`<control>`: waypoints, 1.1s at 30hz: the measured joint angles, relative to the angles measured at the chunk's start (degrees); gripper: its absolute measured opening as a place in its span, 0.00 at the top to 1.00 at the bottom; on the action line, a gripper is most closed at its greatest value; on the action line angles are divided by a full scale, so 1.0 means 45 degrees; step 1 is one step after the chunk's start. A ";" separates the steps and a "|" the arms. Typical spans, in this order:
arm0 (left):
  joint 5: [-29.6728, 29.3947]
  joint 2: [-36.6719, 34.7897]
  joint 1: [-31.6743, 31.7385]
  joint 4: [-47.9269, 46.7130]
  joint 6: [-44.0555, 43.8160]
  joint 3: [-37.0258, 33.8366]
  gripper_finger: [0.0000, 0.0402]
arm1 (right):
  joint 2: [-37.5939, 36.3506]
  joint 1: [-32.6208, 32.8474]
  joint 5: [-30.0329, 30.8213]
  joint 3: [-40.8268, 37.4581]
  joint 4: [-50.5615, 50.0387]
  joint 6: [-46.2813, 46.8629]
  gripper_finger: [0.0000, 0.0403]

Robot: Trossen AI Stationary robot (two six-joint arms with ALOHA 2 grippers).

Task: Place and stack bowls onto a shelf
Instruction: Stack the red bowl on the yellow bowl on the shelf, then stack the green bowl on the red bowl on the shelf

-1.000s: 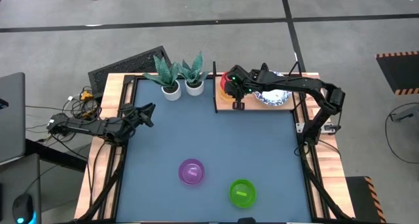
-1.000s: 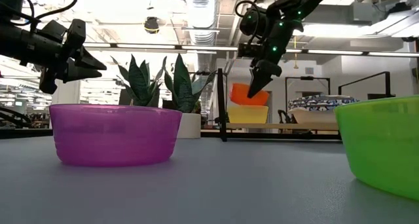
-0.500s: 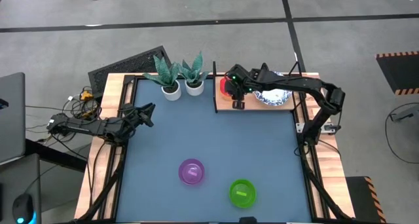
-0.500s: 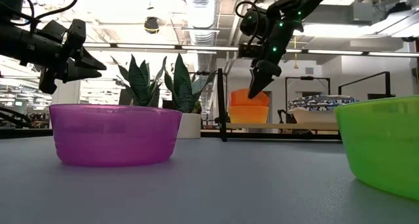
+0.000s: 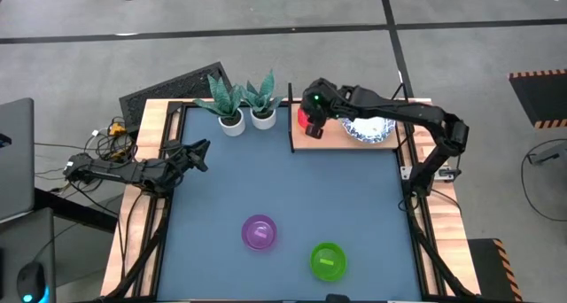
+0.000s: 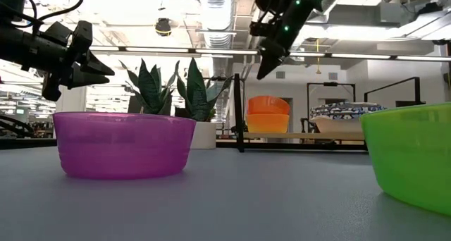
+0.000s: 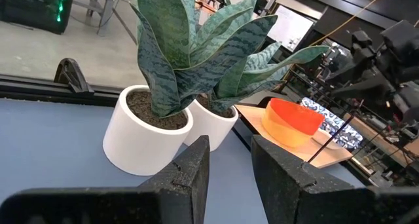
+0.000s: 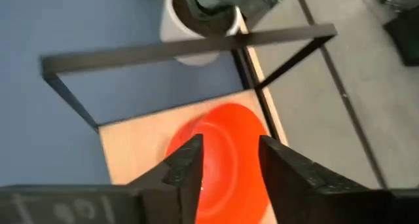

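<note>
The red bowl [image 5: 303, 117] sits nested in the yellow bowl [image 6: 268, 124] on the left end of the wooden shelf [image 5: 332, 140]; in the low view the red bowl [image 6: 268, 103] rests level inside it. My right gripper [image 6: 264, 63] hangs open above the red bowl [image 8: 226, 152], clear of it. A stack of white bowls with blue rims [image 5: 370, 128] stands on the shelf's right part. The purple bowl [image 5: 259, 232] and green bowl [image 5: 329, 260] rest on the tabletop near the front. My left gripper [image 5: 200, 152] waits open at the table's left side.
Two potted plants in white pots [image 5: 232, 119] [image 5: 263, 115] stand at the far edge, just left of the shelf's black frame post [image 6: 238, 114]. Bare blue-grey tabletop [image 5: 283, 183] lies between the shelf and the two front bowls.
My right gripper has let go of the red bowl and risen, shifting slightly toward the table's left. The red bowl, first tilted above the yellow one, has dropped level into it. The left arm has kept still.
</note>
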 joint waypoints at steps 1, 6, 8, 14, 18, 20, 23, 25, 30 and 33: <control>0.0000 0.0000 0.0001 0.0000 0.0000 0.0000 0.76 | 0.0000 0.0037 0.0158 -0.0144 0.0030 -0.0012 0.61; 0.0005 0.0000 0.0000 0.0000 0.0000 0.0000 0.76 | 0.0015 0.0184 0.0308 -0.0910 0.0093 -0.0005 0.72; 0.0000 0.0000 0.0001 0.0000 0.0001 0.0000 0.76 | 0.0015 0.0241 0.0386 -0.1172 0.0040 -0.0006 0.74; 0.0000 0.0000 0.0005 0.0000 0.0189 0.0000 0.76 | 0.0020 0.0426 0.0380 -0.1652 0.0222 -0.0024 0.76; 0.0000 0.0000 0.0000 0.0000 0.0180 0.0000 0.76 | 0.0024 0.0416 0.0096 -0.1930 0.0232 -0.0027 0.76; 0.0000 0.0000 0.0002 -0.0003 0.0175 0.0000 0.76 | 0.0024 0.0416 0.0033 -0.2048 0.0208 -0.0034 0.76; 0.0005 0.0000 0.0000 0.0000 0.0170 0.0000 0.76 | 0.0023 0.0451 0.0049 -0.2047 0.0405 -0.0029 0.76; 0.0015 0.0000 0.0000 0.0000 0.0163 0.0000 0.76 | -0.0107 0.0520 0.0060 -0.1924 0.0323 0.0053 0.76; 0.0019 0.0000 0.0000 0.0000 0.0122 0.0000 0.76 | -0.0593 0.0967 0.0029 -0.0933 -0.0810 0.1178 0.76; 0.0024 0.0000 0.0000 0.0000 0.0087 0.0000 0.76 | -0.0878 0.1549 -0.1201 -0.0527 -0.1481 0.2858 0.76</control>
